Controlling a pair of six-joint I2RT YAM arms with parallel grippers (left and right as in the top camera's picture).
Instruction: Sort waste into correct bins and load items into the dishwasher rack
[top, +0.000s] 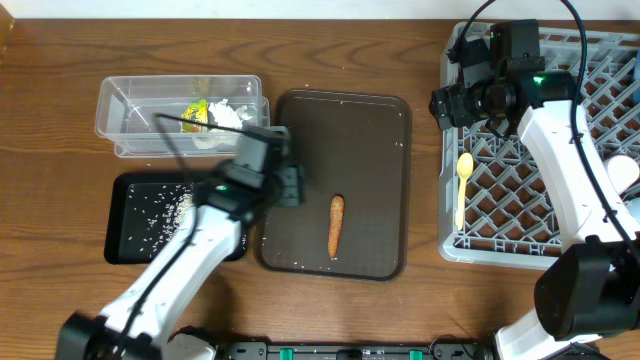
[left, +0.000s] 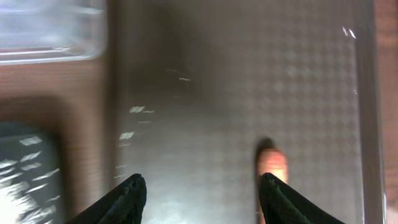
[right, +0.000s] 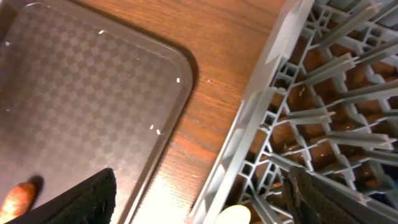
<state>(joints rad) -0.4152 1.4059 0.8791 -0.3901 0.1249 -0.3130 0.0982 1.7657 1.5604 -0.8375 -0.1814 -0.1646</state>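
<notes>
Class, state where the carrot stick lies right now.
Overhead view: the carrot stick lies in the lower middle of the brown tray, just right of the left gripper, between the black tray and the rack.

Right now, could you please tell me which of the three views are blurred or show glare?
Overhead: sharp except for the blurred left arm, and evenly lit, with the small orange carrot-like stick crisp on the dark brown tray. Left wrist: smeared throughout, the clear rectangular plastic tub and the stick soft-edged. Right wrist: mostly sharp, with a warm glare on the wooden table beside the grey plastic dishwasher rack.
</notes>
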